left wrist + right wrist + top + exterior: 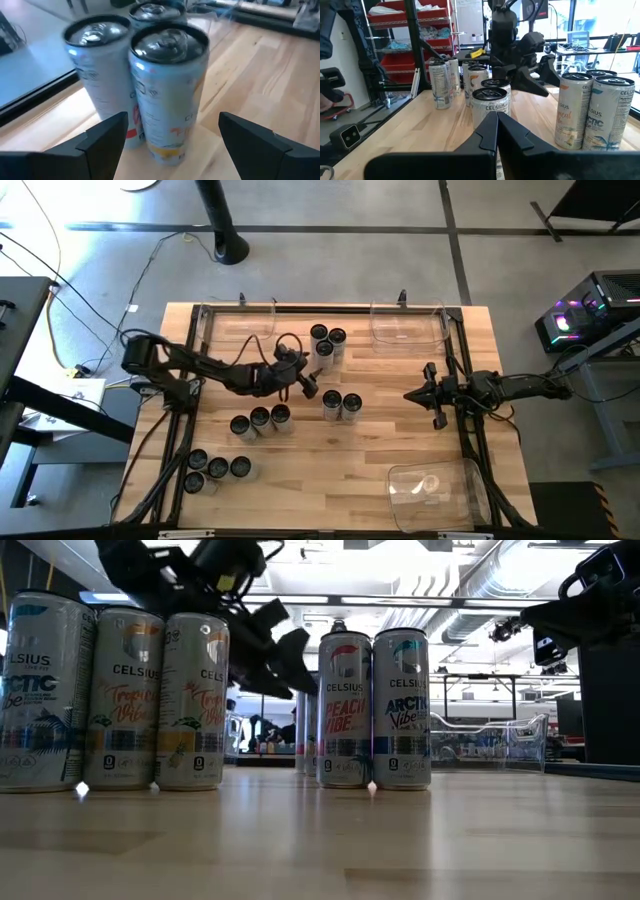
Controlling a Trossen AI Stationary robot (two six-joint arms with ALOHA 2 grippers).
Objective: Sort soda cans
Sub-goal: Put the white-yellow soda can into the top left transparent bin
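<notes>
Left gripper lined up on the soda cans, nothing picked yet.

Its fingers are spread wide with nothing between them, hovering near the three-can cluster toward the far edge of the wooden surface. A pair of cans stands mid-surface, a row of three just left of it, and four more sit near the front-left corner. The right gripper waits over on the right side, fingers pinched together and empty. Clear bins sit along the edges.
</notes>
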